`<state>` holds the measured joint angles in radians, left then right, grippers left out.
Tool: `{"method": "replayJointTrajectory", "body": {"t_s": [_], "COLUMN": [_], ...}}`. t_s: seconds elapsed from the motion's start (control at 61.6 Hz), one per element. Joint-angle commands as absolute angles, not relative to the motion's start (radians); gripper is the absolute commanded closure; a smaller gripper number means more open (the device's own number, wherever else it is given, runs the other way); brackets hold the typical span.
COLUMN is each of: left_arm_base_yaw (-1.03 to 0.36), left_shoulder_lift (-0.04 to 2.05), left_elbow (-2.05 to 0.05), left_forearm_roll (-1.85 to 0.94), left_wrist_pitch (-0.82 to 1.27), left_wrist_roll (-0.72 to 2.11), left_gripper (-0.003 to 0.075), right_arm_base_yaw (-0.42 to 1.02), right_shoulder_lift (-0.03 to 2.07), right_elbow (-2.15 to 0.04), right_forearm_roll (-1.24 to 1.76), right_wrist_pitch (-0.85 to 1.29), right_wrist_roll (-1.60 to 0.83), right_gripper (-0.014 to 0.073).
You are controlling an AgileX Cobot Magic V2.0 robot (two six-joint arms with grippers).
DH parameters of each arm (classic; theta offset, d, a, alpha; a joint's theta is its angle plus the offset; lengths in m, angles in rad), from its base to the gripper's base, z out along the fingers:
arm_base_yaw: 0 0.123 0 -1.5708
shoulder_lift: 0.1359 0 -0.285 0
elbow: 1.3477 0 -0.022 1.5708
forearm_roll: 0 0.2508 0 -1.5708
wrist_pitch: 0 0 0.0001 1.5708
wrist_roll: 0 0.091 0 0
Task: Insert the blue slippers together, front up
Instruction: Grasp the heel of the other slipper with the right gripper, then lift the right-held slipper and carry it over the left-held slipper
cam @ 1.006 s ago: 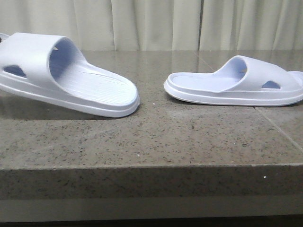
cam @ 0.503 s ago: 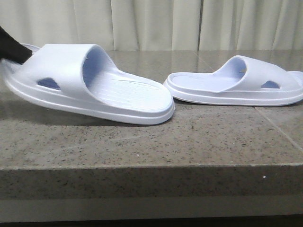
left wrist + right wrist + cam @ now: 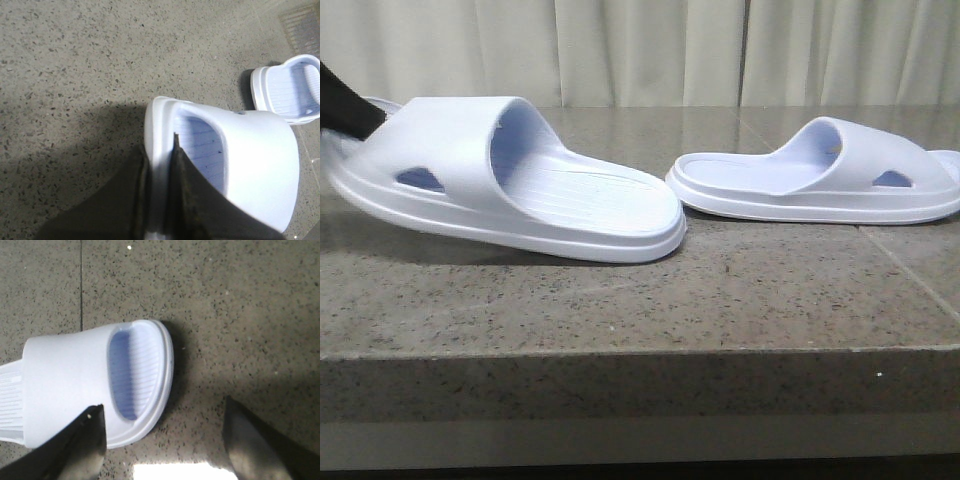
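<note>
Front view shows the left slipper [image 3: 510, 180] tilted on the speckled stone table [image 3: 620, 300], its heel end low and nearly touching the heel of the right slipper [image 3: 815, 175], which lies flat further right. At its raised toe end a dark part of the left gripper [image 3: 160, 170] shows. From the left wrist camera, that gripper's fingers [image 3: 187, 195] are pinched narrow on the slipper's front rim, one finger inside and one outside. From the right wrist camera, the right gripper [image 3: 162, 440] is spread wide above the table beside the other slipper's toe, seemingly not touching it, though the near finger's edge is blurred.
</note>
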<state>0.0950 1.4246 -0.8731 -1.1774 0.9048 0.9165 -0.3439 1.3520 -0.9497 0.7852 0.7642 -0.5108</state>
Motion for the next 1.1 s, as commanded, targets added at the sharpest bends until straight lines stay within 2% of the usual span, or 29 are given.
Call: {"method": "replayJointTrajectory", "body": {"t_s": [0.0,0.389,0.6,1.087], "left_arm_base_yaw": [0.089,0.089,0.089,0.089], "left_shoulder_lift": [1.402,1.402,1.402,1.402], "left_elbow": [-0.897,-0.897,-0.897,-0.897], "left_forearm_roll": [-1.225,-1.224,-1.224,-1.224], "left_wrist_pitch": [0.912,0.912,0.912,0.912], "left_wrist_roll": [0.922,0.922,0.922,0.922], "left_gripper": [0.0741,0.0741,0.0741,0.0741], "right_arm_base_yaw": [-0.356,-0.356,-0.351,-0.346], "right_shoulder_lift": [1.385,1.598,1.661,1.679], "right_elbow": [-0.997,-1.008,-1.008,-1.008], "right_forearm_roll": [0.885,1.19,1.215,1.214], "right_wrist_pitch": [0.753,0.794,0.84,0.941], "right_wrist_roll": [-0.583,-0.84,-0.888,-0.954], "right_gripper": [0.0074,0.0074,0.0082,0.0442]}}
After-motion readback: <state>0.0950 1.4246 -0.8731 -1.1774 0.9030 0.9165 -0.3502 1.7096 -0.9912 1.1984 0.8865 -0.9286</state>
